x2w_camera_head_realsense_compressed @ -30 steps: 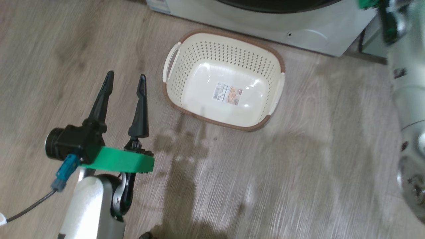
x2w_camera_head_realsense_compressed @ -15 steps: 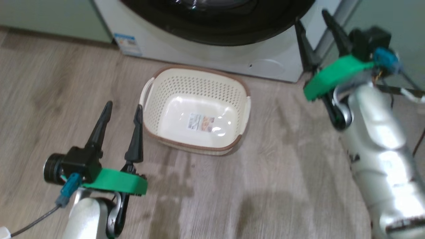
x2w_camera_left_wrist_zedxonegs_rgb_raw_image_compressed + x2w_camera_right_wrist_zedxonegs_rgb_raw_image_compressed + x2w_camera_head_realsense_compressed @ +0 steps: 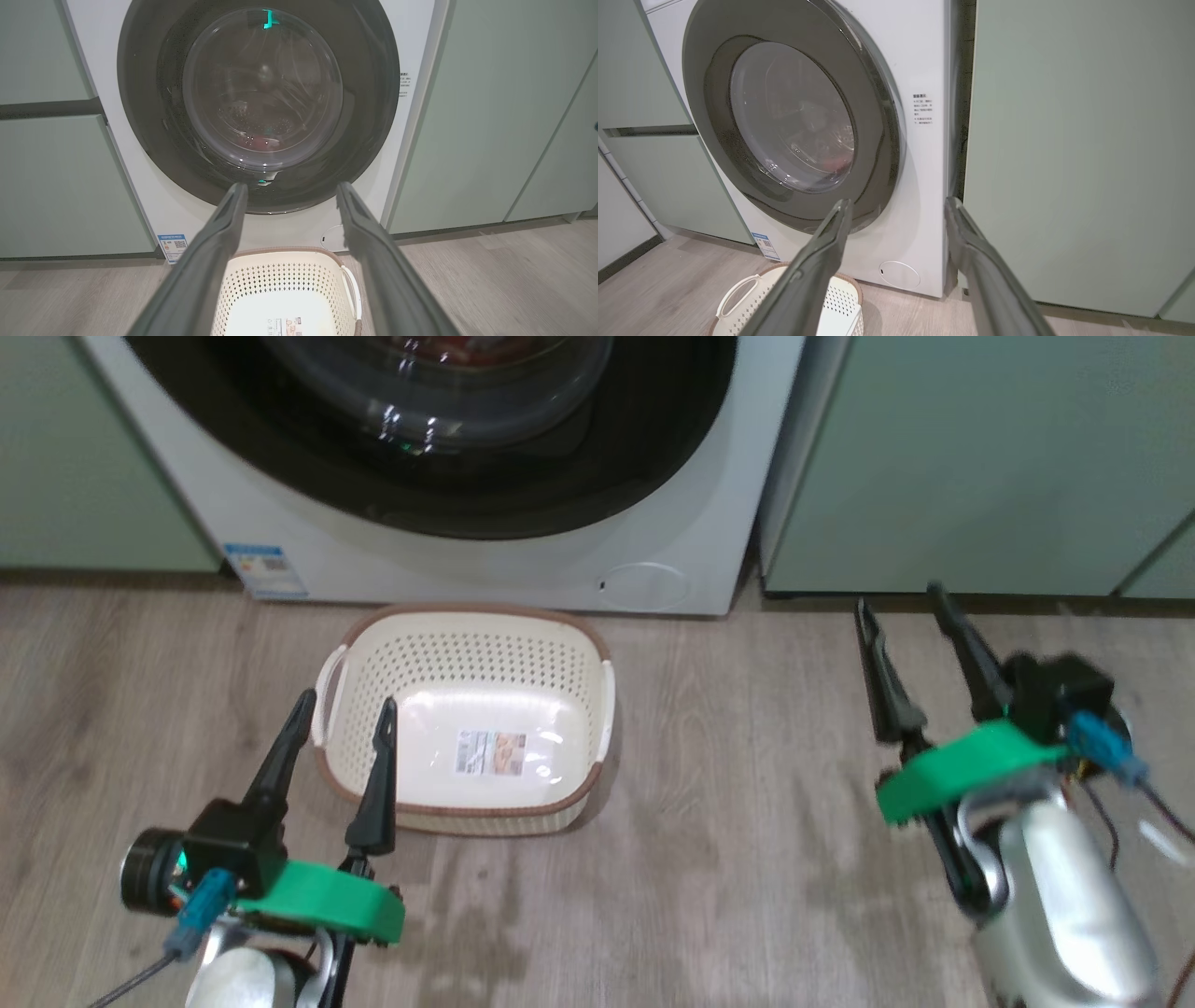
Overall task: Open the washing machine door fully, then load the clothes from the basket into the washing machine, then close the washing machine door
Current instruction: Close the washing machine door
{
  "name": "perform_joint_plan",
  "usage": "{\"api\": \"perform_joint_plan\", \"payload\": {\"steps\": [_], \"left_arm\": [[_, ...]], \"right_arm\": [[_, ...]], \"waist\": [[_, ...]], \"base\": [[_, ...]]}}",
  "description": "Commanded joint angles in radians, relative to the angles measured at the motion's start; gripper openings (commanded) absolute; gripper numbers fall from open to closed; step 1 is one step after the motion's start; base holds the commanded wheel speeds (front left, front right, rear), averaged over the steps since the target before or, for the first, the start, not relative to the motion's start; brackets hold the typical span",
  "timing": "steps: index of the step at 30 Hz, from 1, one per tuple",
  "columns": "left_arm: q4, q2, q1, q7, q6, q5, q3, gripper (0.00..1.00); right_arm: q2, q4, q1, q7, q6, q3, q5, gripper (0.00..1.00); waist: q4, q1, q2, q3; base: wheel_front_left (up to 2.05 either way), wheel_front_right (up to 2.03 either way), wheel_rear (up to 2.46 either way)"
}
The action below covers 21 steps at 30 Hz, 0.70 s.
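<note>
The white washing machine [image 3: 523,569] stands ahead, its black-rimmed round door [image 3: 259,105] lying flat against the front. Through the glass a bit of red clothes [image 3: 261,142] shows inside the drum. On the floor before it sits the cream basket [image 3: 467,714], holding nothing but the paper label on its base. My left gripper [image 3: 342,707] hovers open at the basket's near left rim. Over the floor right of the basket, my right gripper [image 3: 899,596] is open too. Both hold nothing.
Pale green cabinets [image 3: 980,467] flank the machine on both sides. The round filter cover [image 3: 644,586] and blue sticker [image 3: 263,567] mark the machine's lower front. Wooden floor [image 3: 747,840] spreads around the basket.
The head camera has tilted up, so the basket slid down the picture and the machine front came into view. My right arm has come down from the upper right to the lower right.
</note>
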Motion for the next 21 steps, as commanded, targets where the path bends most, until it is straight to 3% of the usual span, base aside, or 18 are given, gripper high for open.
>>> {"api": "perform_joint_plan", "payload": {"steps": [1,9,21], "left_arm": [[-0.033,0.018,-0.016,0.002,0.004,0.002,0.034,1.00],[-0.031,0.025,0.020,0.011,0.024,-0.003,0.042,1.00],[-0.035,0.036,0.046,0.009,0.041,-0.009,0.050,1.00]], "right_arm": [[0.012,-0.065,0.009,0.006,0.000,0.011,-0.009,1.00],[0.018,-0.248,0.178,0.067,0.000,-0.021,0.015,1.00],[0.018,-0.328,0.252,0.108,0.000,-0.049,0.005,1.00]], "waist": [[-0.025,0.0001,-0.0001,-0.023],[-0.068,0.0001,-0.0001,-0.053],[-0.078,0.0001,-0.0001,-0.067]], "base": [[0.00,0.00,0.00],[0.00,0.00,0.00],[0.00,0.00,0.00]]}}
